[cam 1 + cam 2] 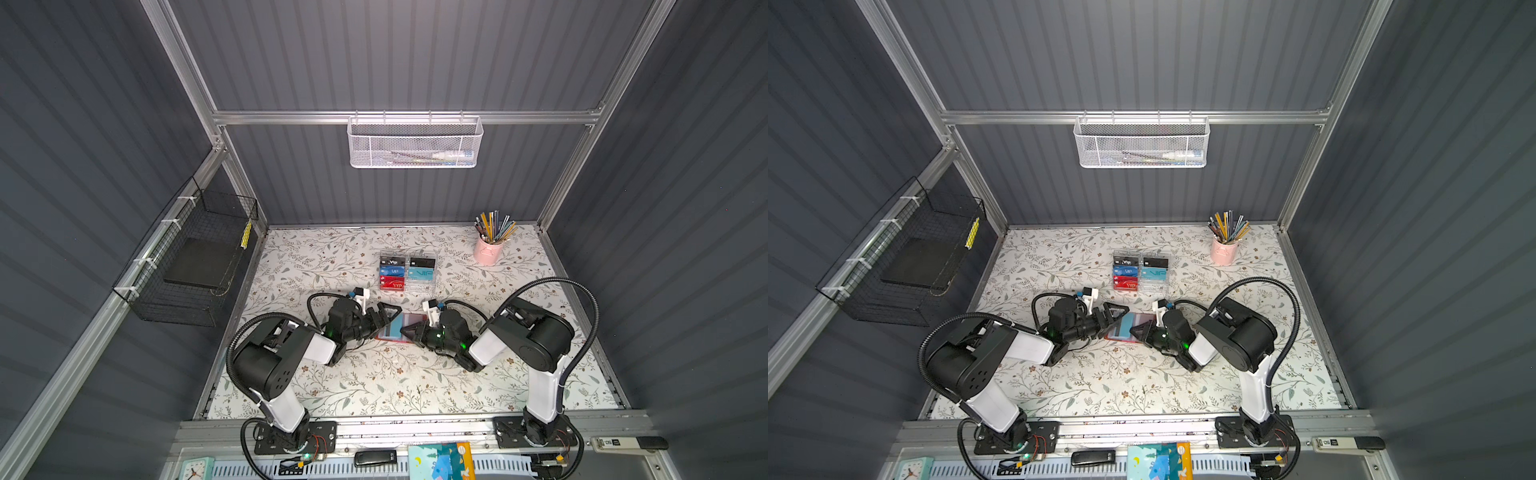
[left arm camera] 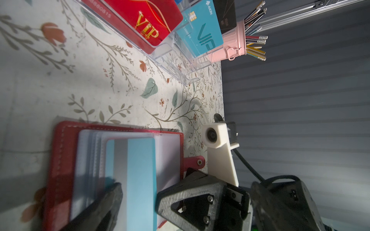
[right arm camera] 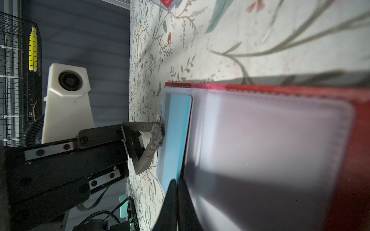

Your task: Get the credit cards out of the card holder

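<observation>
The red card holder (image 1: pixel 411 321) (image 1: pixel 1144 319) lies open on the floral table, between both grippers. A light-blue credit card (image 1: pixel 394 327) (image 2: pixel 140 170) (image 3: pixel 176 128) lies on its left half, among clear sleeves. My left gripper (image 1: pixel 384 320) is open and straddles the card's left end. One of its fingers (image 3: pixel 155 134) touches that card's edge. My right gripper (image 1: pixel 405 331) (image 3: pixel 177 184) comes in from the right with its jaws shut. The card's inner edge runs straight into the closed tips. The holder's red strap tab (image 2: pixel 195 162) sticks out beside the right gripper.
A clear acrylic rack (image 1: pixel 428 286) with black, blue, red and teal VIP cards stands just behind the holder. A pink cup of pencils (image 1: pixel 487 251) is at the back right. A black wire basket (image 1: pixel 195 257) hangs on the left wall, a white mesh basket (image 1: pixel 413 143) on the back wall.
</observation>
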{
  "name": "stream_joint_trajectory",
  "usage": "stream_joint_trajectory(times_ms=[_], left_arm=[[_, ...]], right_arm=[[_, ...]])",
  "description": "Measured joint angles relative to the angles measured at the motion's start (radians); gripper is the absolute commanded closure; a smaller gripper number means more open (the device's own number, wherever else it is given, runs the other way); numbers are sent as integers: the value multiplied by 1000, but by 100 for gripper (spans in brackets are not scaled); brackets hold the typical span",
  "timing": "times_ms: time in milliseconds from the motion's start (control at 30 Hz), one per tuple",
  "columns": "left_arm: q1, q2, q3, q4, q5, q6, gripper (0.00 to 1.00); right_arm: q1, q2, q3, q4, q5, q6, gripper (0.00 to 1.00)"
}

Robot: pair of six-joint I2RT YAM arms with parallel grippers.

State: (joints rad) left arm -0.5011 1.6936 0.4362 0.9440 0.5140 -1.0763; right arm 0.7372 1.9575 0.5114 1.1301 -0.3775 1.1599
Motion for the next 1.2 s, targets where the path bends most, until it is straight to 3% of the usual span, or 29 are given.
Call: stream_joint_trajectory(times_ms=[533, 700, 867, 1200], left_arm=[[4, 0, -18, 30, -1, -3, 0], [4, 0, -19, 34, -1, -9, 0], [4, -6, -19, 24, -1, -9, 0], [3, -118, -10, -196, -4, 34, 0]], right_arm=[[2, 9, 1, 29, -4, -3, 93], [2, 8, 1, 24, -4, -17, 100], [3, 6, 1, 20, -4, -20, 100], [4, -47, -12, 11, -1, -42, 100]])
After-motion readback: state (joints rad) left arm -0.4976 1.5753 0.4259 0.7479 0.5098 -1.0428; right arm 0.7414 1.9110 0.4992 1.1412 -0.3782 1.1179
